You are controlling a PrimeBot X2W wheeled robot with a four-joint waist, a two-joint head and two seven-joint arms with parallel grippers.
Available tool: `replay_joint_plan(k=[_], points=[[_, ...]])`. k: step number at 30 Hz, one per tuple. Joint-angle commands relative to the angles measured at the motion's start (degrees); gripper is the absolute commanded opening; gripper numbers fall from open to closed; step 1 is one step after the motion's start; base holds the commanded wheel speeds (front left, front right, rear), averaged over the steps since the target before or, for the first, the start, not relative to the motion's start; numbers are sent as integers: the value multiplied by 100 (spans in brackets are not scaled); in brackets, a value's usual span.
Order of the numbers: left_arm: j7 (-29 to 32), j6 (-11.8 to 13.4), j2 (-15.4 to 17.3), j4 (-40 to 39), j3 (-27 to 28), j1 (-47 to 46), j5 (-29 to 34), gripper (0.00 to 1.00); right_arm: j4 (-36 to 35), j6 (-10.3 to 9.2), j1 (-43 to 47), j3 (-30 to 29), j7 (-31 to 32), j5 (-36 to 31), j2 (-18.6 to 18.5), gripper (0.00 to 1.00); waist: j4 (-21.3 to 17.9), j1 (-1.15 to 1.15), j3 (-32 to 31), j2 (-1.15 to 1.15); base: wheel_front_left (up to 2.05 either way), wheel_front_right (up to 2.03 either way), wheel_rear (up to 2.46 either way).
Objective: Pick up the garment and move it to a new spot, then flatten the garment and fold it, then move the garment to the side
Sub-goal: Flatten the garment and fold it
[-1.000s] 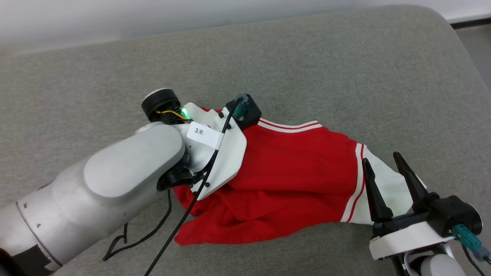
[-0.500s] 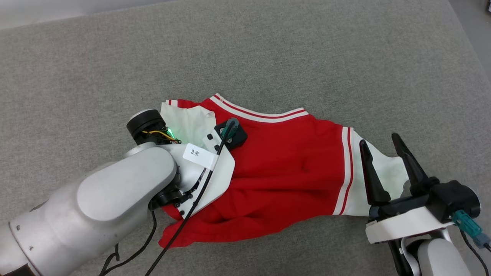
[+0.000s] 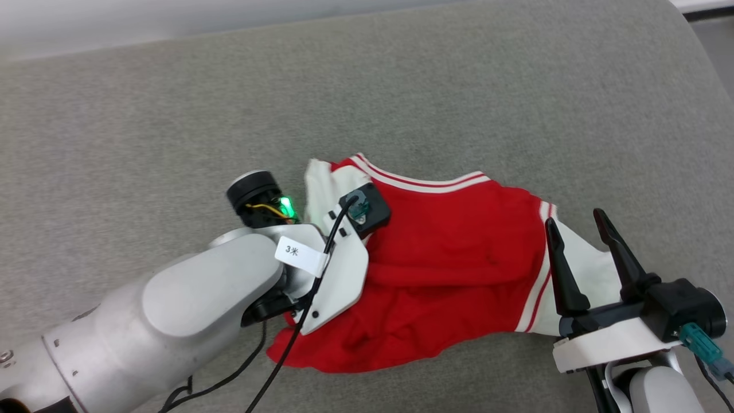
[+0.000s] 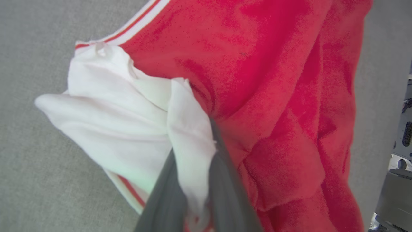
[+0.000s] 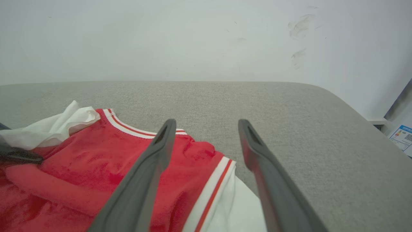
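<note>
The garment (image 3: 459, 258) lies crumpled on the grey cushion (image 3: 172, 115), its striped collar trim on the far side. The left fingers (image 4: 225, 193) are closed in, pinching a fold of the white sleeve at the garment's left end. The right fingers (image 5: 141, 180) stand spread over the white sleeve at its right end; they do not touch it.

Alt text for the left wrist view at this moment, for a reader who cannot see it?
The left gripper pinches a bunched white sleeve of the garment between its two dark fingers. The shirt's red body lies rumpled to the right in that view, on a grey fabric surface.
</note>
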Motion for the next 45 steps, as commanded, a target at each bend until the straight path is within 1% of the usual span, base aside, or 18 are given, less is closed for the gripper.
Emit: replay_joint_plan(k=[1,4,7,9,12,19,21,24,27,28,30,32,35,39,42,45], points=[[-401,-2,-77,39,3,-82,-84,0,4,-6,85,-46,-12,-35,19,100,260,0,-254,0,0,0,0],[-1149,-2,-102,183,24,-96,-150,0,12,-6,194,-67,-12,-78,-13,100,474,0,-442,0,0,0,0],[-1813,8,-124,331,231,77,-310,0,17,-6,278,-81,-11,-91,-37,100,667,0,-594,0,0,0,0],[-2272,113,-122,391,427,201,-360,0,4,-6,325,-104,-11,-87,-41,100,788,0,-670,0,0,0,0],[-3045,403,-123,377,753,518,-447,0,6,-6,422,-146,-11,-103,-52,100,949,0,-758,0,0,0,0],[-4667,1259,-59,406,1527,1449,-705,0,-34,-6,528,-215,-11,-123,-58,100,1196,0,-822,0,0,0,0],[-4915,1490,-67,451,1800,1754,-779,0,-47,-6,564,-221,-11,-128,-57,100,1242,0,-824,0,0,0,0],[-5033,1741,-150,433,2366,2252,-850,0,-84,-6,618,-258,-11,-138,-66,100,1307,0,-821,0,0,0,0],[-5043,1897,-329,241,3341,2867,-589,0,-127,-6,649,-300,-11,-153,-66,100,1365,0,-815,0,0,0,0],[-5043,1897,-329,241,3341,2867,-589,0,-127,-6,649,-300,-11,-153,-66,100,1365,0,-815,0,0,0,0],[-5039,1901,-486,158,3959,3351,-346,0,-137,-6,682,-329,-11,-153,-63,100,1395,0,-817,0,0,0,0],[-5041,1828,-658,161,4527,3775,-142,0,-144,-6,687,-331,-11,-172,-59,100,1408,0,-815,0,0,0,0],[-5042,1639,-923,253,5295,4344,168,0,-157,-6,680,-333,-11,-190,-54,100,1425,0,-803,0,0,0,0],[-5043,1400,-1355,414,6277,4884,486,0,-144,-6,692,-343,-11,-205,-47,100,1425,0,-804,0,0,0,0],[-5043,1232,-1671,616,6816,5241,735,0,-128,-6,704,-356,-12,-207,-41,100,1412,0,-815,0,0,0,0],[-5038,1036,-1891,900,7204,5495,946,0,-116,-6,726,-377,-11,-209,-32,100,1410,0,-828,0,0,0,0]])
